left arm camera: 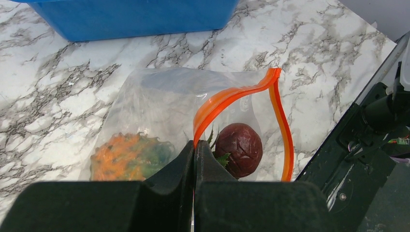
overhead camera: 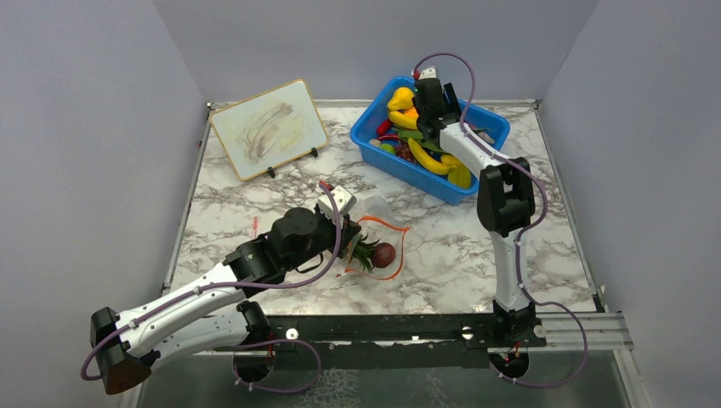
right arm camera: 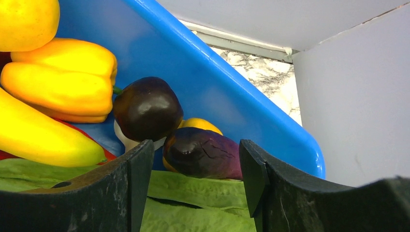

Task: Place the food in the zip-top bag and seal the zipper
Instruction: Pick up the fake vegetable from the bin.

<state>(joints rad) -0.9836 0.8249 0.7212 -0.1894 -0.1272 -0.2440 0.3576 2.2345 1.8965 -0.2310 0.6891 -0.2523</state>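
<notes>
Two grippers for you. Your left gripper (left arm camera: 194,151) is pinched tight on the zipper (left arm camera: 227,99). The zip-top bag (left arm camera: 154,101) lies on the marble table (left arm camera: 58,96), with the pineapple (left arm camera: 128,157) and dark red fruit (left arm camera: 239,147) inside. Your right gripper (right arm camera: 193,159) is spread and empty, low in the blue bin (right arm camera: 203,87).

A robotics lab cell: plain walls (overhead camera: 85,127) box in a marble-print table (overhead camera: 459,246) (arms (overhead camera: 195,297) bolted to its edge).

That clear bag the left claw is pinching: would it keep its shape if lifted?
Probably sag: the zip-top bag looks thin and crinkly, and its orange zipper bends in a loop where the left gripper pinches it. The dark red round fruit inside would likely roll toward the lowest corner.
</notes>
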